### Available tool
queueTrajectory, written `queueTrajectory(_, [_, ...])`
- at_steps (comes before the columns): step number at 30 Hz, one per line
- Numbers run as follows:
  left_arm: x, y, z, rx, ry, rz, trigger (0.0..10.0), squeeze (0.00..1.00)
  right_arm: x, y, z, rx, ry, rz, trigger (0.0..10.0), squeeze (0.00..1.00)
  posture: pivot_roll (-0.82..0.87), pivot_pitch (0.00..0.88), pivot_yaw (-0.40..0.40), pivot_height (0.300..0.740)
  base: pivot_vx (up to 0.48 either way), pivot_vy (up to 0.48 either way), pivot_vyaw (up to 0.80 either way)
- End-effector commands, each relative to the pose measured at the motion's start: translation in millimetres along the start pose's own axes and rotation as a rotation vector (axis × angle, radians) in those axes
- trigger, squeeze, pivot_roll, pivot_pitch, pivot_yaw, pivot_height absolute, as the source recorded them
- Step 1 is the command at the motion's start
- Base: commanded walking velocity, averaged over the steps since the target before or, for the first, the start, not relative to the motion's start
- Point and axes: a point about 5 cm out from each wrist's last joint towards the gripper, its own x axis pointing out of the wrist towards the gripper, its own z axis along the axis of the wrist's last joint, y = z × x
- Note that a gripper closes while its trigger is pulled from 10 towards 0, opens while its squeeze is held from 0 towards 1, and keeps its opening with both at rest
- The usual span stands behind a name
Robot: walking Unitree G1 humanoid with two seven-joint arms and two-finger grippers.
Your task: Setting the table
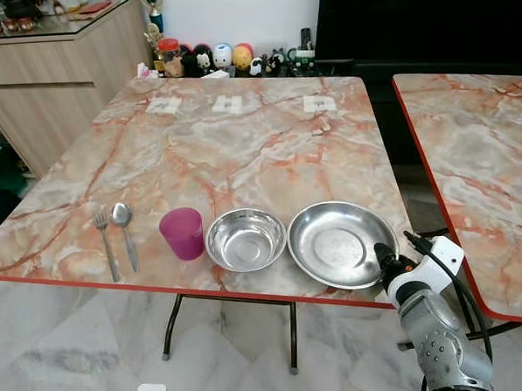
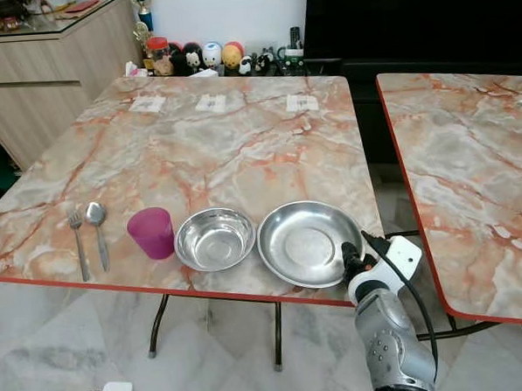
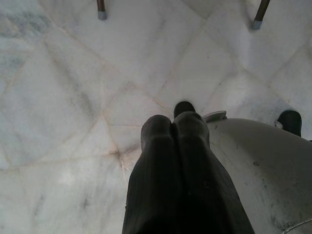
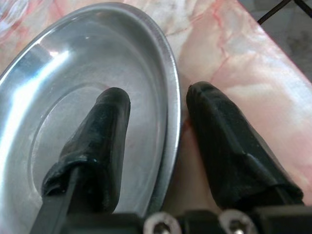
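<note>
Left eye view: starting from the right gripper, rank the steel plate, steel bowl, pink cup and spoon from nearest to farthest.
Measured from the right gripper, open at the table's near right edge:
1. Steel plate, its rim between the jaws.
2. Steel bowl, left of the plate.
3. Pink cup, further left.
4. Spoon, near the left edge.

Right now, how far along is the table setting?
Done: fork, spoon, pink cup and steel bowl sit in a row near the table's front edge. In hand: right gripper straddles the steel plate rim, jaws open, not yet closed. Left: grip and position the plate. Left gripper hangs idle, shut.
</note>
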Motion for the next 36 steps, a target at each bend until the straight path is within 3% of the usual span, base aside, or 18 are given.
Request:
queueTrajectory(1, [0.2,0.1,1,0.002,-0.005,-0.005,10.0,0.0,2.5,3.7,-1,0.003,0.02,0.011,10.0,0.0,0.05,0.0,0.0,0.74,0.0,0.0,0.0])
queueTrajectory(2, [0.2,0.2,1,0.002,-0.005,-0.005,10.0,0.0,2.9,3.8,-2,0.003,0.023,0.011,4.9,0.0,0.05,0.0,0.0,0.74,0.0,0.0,0.0])
queueTrajectory(3, [0.1,0.5,1,0.003,-0.005,-0.005,10.0,0.0,3.2,3.8,-2,0.004,0.027,0.008,2.3,0.0,0.05,0.0,0.003,0.74,0.0,0.0,0.0])
queueTrajectory(4, [0.1,0.6,1,0.004,-0.005,-0.005,10.0,0.0,3.5,3.7,-3,0.005,0.029,0.006,2.3,0.0,0.05,0.0,0.003,0.74,0.0,0.0,0.0])
queueTrajectory(5, [0.0,1.3,1,0.005,-0.004,-0.004,10.0,0.0,3.8,4.0,-4,0.011,0.033,0.005,0.0,0.0,0.05,0.0,0.006,0.74,0.0,0.0,0.0])
queueTrajectory(28, [-3.4,8.9,-9,0.015,0.031,0.002,10.0,0.0,3.4,-6.2,-5,0.019,0.014,-0.069,0.0,0.0,0.05,0.0,0.009,0.74,0.0,0.0,0.0])
queueTrajectory(31, [-4.0,10.2,-11,0.017,0.036,0.002,10.0,0.0,0.7,-14.2,1,0.035,-0.051,-0.129,0.0,0.0,0.05,0.0,0.008,0.74,0.0,0.0,0.0])
queueTrajectory(33, [-4.1,10.8,-11,0.023,0.037,0.003,10.0,0.0,-4.4,-24.9,13,0.095,-0.174,-0.212,0.0,0.0,0.05,0.0,0.009,0.74,0.0,0.0,0.0])
queueTrajectory(35, [-4.0,10.9,-10,0.025,0.036,0.003,10.0,0.0,-7.9,-27.2,20,0.146,-0.244,-0.204,0.0,0.0,0.05,0.0,0.011,0.74,0.0,0.0,0.0])
queueTrajectory(36, [-3.6,10.2,-9,0.027,0.034,0.004,10.0,0.0,-8.9,-25.0,23,0.148,-0.266,-0.166,8.8,0.0,0.04,0.0,0.012,0.74,0.0,0.0,0.0])
